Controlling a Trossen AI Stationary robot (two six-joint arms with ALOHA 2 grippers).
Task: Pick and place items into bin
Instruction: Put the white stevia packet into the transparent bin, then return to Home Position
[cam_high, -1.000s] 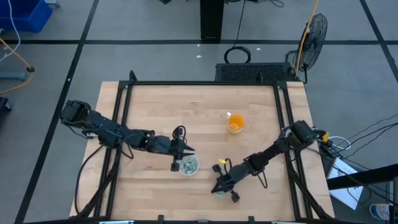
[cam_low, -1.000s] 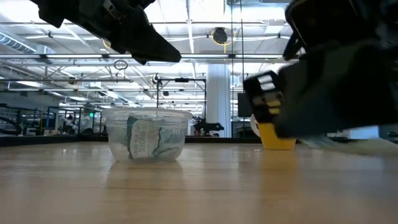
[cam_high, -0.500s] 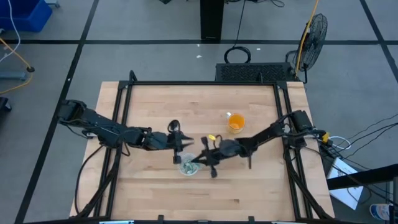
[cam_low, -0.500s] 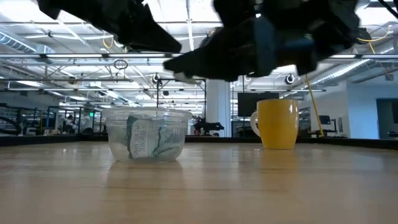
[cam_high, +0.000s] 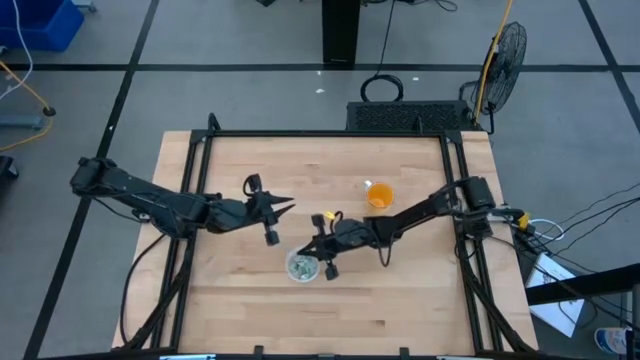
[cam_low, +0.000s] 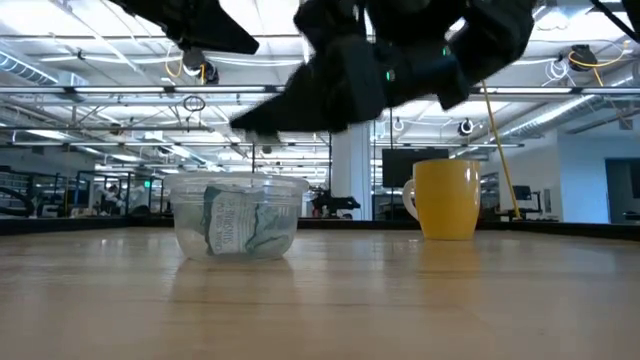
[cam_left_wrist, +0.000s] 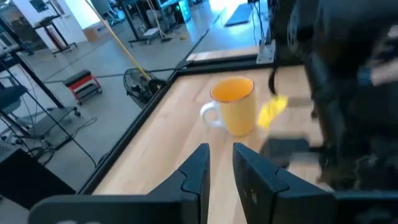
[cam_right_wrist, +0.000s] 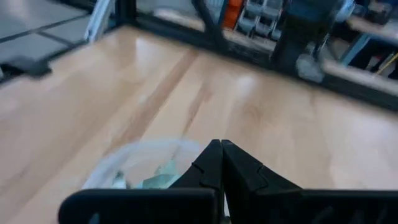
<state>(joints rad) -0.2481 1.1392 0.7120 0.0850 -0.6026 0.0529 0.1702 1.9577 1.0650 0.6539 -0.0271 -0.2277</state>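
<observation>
The left gripper (cam_high: 283, 205) is held over bare wood at the left-centre of the table (cam_high: 410, 300), its arm stretched in from the left edge; in the left wrist view its two dark fingers (cam_left_wrist: 198, 169) are seen parted by only a narrow gap, and nothing is gripped between them. It is set apart from the bin (cam_high: 302, 266), up and to the left of it in the high view. The bin, a small round clear dish, is placed near the middle of the table towards the front edge, and pale green-and-white items (cam_low: 238, 224) are seen lying inside it through its wall in the low view. The right gripper (cam_high: 312, 256) is positioned just over the bin's right rim, its arm reaching across from the right side of the table. In the right wrist view its fingers (cam_right_wrist: 214, 163) are pressed together with no gap visible, and the dish with its green-and-white contents (cam_right_wrist: 163, 176) is seen directly beyond the tips; whether a packet is pinched there cannot be told. Farther right and towards the back, a yellow cup (cam_high: 379, 198) is stood upright, well clear of the bin and untouched by either arm.
</observation>
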